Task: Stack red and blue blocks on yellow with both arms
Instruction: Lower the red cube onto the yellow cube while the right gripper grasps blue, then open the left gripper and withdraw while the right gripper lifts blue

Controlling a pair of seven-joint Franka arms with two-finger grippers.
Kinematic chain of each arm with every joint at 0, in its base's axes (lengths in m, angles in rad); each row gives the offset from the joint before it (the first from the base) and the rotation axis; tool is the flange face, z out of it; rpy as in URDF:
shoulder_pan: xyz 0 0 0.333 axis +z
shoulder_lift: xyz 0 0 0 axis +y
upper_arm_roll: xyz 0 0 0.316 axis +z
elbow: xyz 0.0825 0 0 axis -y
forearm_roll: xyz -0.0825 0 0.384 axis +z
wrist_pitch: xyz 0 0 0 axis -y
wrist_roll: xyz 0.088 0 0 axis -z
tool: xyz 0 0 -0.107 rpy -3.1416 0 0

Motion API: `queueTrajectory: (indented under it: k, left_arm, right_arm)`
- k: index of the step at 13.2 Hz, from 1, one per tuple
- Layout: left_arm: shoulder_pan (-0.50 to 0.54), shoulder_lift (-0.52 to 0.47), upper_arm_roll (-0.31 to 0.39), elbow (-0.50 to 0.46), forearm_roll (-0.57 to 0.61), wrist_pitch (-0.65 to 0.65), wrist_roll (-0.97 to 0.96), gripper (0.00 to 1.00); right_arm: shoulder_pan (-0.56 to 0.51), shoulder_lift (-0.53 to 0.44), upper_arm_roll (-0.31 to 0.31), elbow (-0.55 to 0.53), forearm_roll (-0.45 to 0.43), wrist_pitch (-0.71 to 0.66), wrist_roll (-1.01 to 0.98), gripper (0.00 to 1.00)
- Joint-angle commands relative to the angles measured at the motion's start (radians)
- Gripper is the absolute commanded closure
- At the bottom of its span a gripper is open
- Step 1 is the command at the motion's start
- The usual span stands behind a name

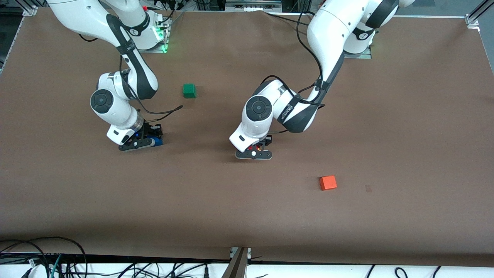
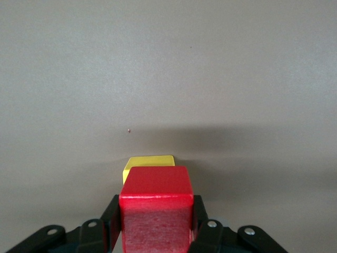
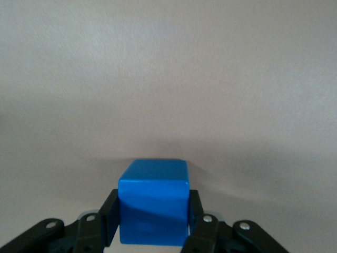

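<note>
My left gripper is low over the middle of the table, shut on the red block, with the fingers pressed to its sides. The yellow cube lies right under the red block, with only one edge showing; I cannot tell whether they touch. The front view shows just a sliver of the red block and hides the yellow cube. My right gripper, toward the right arm's end of the table, is down at the table and shut on the blue block, which also shows in the front view.
A green cube lies on the brown table between the two arms, farther from the front camera than the grippers. An orange cube lies nearer to the front camera, toward the left arm's end. Cables run along the table's front edge.
</note>
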Motion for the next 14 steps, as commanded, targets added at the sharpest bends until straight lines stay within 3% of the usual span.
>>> queueTrajectory:
  k: [1, 7, 12, 13, 14]
  left_arm:
    - [-0.012, 0.023, 0.017, 0.038, 0.005, -0.014, -0.005, 1.0]
    - [-0.011, 0.014, 0.018, 0.032, 0.011, -0.054, -0.003, 1.0]
    - [-0.014, 0.022, 0.017, 0.03, 0.005, -0.052, -0.006, 1.0]
    - [-0.014, 0.023, 0.017, 0.029, 0.003, -0.051, -0.009, 0.84]
    - [-0.014, 0.023, 0.017, 0.029, 0.005, -0.049, -0.011, 0.01]
  right_arm:
    - [-0.006, -0.071, -0.008, 0.039, 0.009, -0.127, -0.019, 0.47]
    - [-0.013, -0.076, -0.054, 0.293, 0.006, -0.442, -0.029, 0.48]
    - [-0.018, -0.072, -0.054, 0.393, 0.007, -0.54, -0.016, 0.48]
    - [-0.018, -0.066, -0.053, 0.408, 0.007, -0.554, -0.015, 0.48]
    - [-0.018, -0.061, -0.053, 0.425, 0.007, -0.566, -0.015, 0.48]
